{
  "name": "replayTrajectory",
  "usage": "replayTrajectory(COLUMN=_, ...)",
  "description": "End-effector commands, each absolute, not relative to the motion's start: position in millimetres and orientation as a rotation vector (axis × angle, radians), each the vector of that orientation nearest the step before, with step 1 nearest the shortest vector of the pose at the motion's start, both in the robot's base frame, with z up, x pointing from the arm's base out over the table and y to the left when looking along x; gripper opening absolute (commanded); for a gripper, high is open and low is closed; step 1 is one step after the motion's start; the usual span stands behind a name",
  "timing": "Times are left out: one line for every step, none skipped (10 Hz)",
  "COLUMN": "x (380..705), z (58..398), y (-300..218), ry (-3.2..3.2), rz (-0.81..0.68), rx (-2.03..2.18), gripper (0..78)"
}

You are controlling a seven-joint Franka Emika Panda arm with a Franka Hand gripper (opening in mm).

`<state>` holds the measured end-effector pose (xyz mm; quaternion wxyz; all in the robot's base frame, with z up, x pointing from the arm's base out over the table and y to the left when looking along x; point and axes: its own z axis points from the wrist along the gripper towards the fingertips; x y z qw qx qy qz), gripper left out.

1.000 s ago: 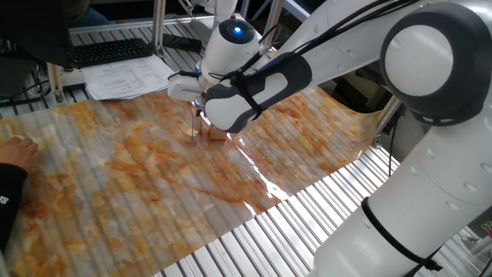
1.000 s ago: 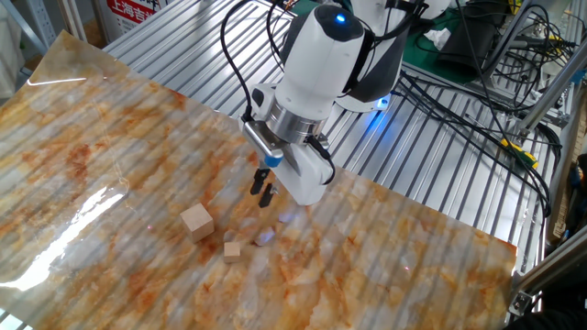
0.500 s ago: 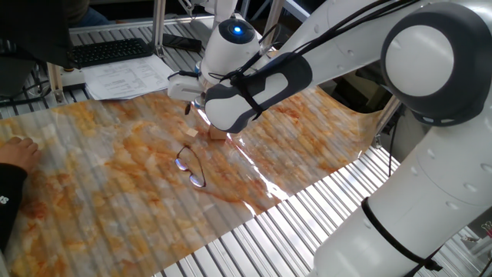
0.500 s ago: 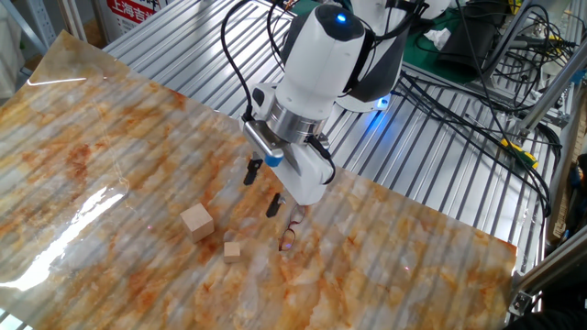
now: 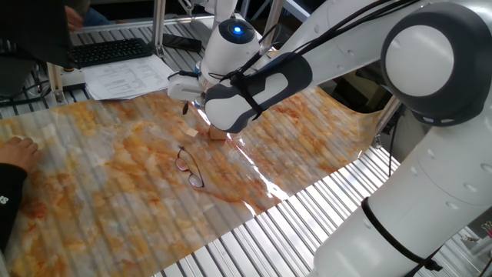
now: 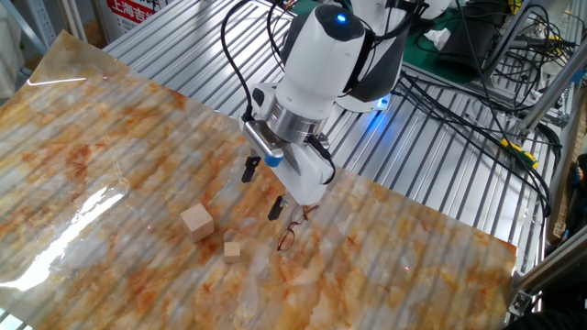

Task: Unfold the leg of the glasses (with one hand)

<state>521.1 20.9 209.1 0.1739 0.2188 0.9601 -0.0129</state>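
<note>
The glasses, thin dark wire with clear rounded lenses, lie flat on the marbled orange mat. They also show in the other fixed view, just below the gripper. A thin leg sticks out from the frame towards the arm; its hinge angle is too small to tell. My gripper hovers above the mat with its two dark fingers wide apart and nothing between them. One finger shows past the wrist; the other is hidden there.
Two tan wooden cubes, a larger and a smaller, lie left of the glasses. A person's hand rests on the mat's left edge. A keyboard and papers sit behind. A slatted metal table surrounds the mat.
The gripper was shut above the mat earlier. It has opened and the glasses now lie free on the mat below it.
</note>
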Motion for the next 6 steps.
replayTrajectory(x=522.5, z=213.9, y=23.7, ry=2.946, rz=0.004, rx=0.372, gripper=77.5)
replayTrajectory(x=522.9, z=214.1, y=23.7, ry=2.993, rz=0.004, rx=0.34, gripper=77.5)
replayTrajectory(x=522.9, z=214.1, y=23.7, ry=3.006, rz=0.001, rx=0.329, gripper=77.5)
replayTrajectory(x=522.7, z=214.2, y=23.8, ry=3.048, rz=-0.009, rx=0.293, gripper=77.5)
replayTrajectory(x=522.7, z=214.3, y=23.9, ry=3.08, rz=-0.017, rx=0.261, gripper=77.5)
replayTrajectory(x=522.7, z=214.3, y=23.9, ry=3.095, rz=-0.019, rx=0.247, gripper=77.5)
